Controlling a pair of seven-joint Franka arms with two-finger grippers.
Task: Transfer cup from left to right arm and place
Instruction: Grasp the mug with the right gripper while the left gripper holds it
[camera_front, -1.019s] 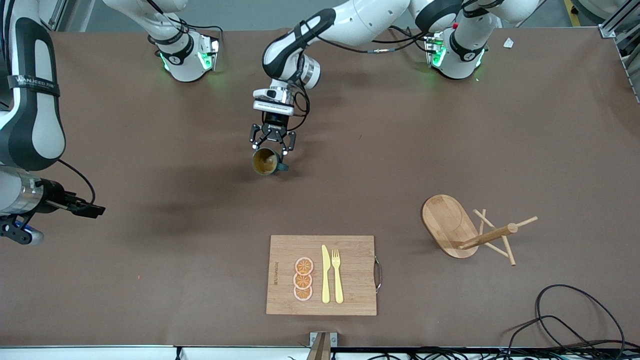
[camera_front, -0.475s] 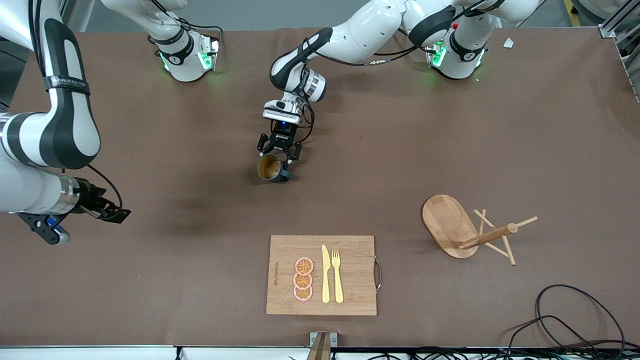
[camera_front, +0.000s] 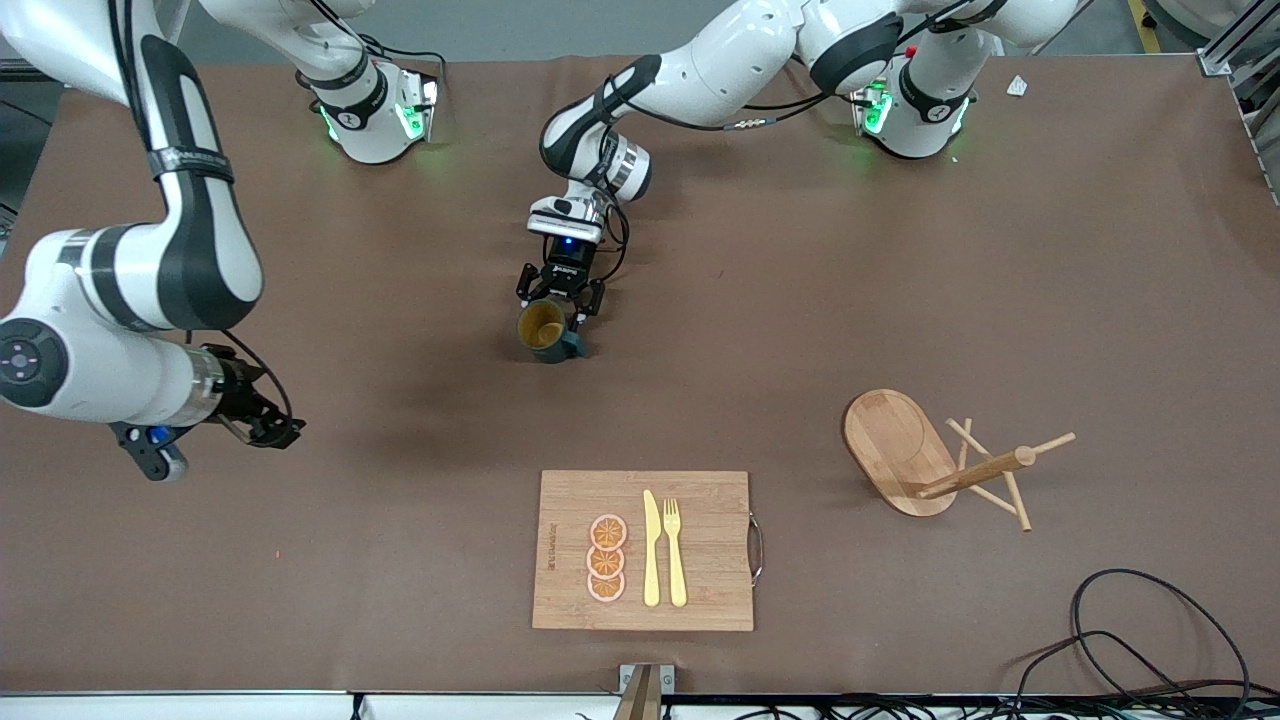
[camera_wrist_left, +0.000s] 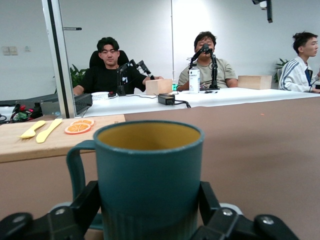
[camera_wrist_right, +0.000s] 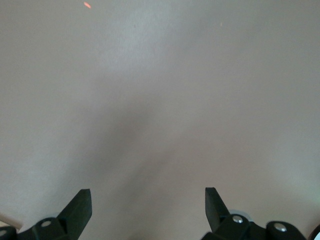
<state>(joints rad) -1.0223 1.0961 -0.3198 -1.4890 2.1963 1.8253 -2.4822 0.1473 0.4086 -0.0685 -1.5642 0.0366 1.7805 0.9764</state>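
Observation:
The cup, a dark teal mug with a tan inside, stands upright near the middle of the table, its handle toward the left arm's end. My left gripper reaches down to it from the robots' side. In the left wrist view the cup fills the space between the two black fingers, which lie against its ribbed sides with no gap showing; its base is hidden. My right gripper hangs well above bare table toward the right arm's end, open and empty, well apart from the cup.
A wooden cutting board with orange slices, a yellow knife and a fork lies nearer the front camera. A wooden peg stand lies tipped over toward the left arm's end. Black cables trail at the table's front corner.
The left gripper has brought the cup down and slightly toward the left arm's end. The right arm has swung inward, carrying its open gripper closer to the table's middle.

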